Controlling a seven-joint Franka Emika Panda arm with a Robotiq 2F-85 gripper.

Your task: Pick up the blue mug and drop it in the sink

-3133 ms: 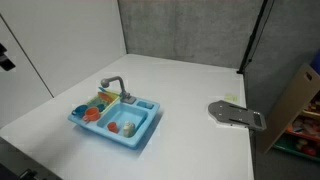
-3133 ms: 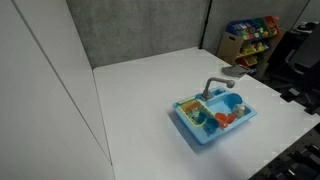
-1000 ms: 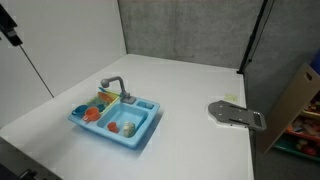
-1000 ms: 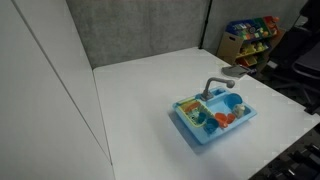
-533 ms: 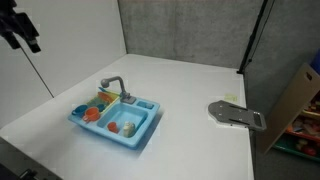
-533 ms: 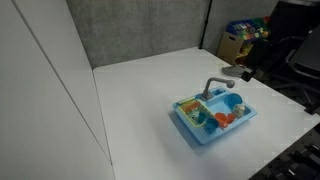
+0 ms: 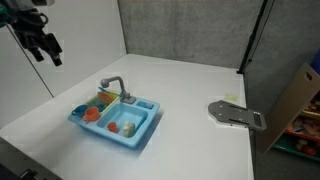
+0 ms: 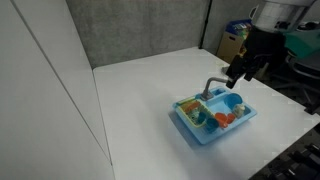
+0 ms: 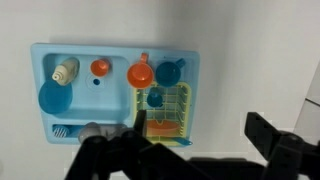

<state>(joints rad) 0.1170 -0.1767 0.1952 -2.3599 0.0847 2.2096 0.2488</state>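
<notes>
The light-blue two-compartment sink [image 7: 141, 136] with a grey curved faucet [image 7: 113, 84] stands on the white table; it shows in both exterior views [image 8: 196, 138] and the wrist view [image 9: 40, 55]. In the wrist view the small blue mug [image 9: 170, 72] lies at the edge of the yellow rack compartment, beside an orange cup [image 9: 140, 74]. My gripper [image 9: 200, 140] is open and empty, high above the table just off the rack end of the sink. In the exterior views the gripper [image 7: 48, 45] [image 8: 243, 68] hangs well above the sink.
The basin holds a larger blue round dish [image 9: 52, 97] [image 8: 232, 101], a cream bottle [image 9: 66, 70] and a small orange toy [image 9: 100, 68]. A flat grey plate-like object [image 7: 235, 113] lies far off on the table. A toy shelf [image 8: 250, 35] stands beyond the table.
The arm has come into both exterior views and moved closer to the sink. Nothing in the sink has moved.
</notes>
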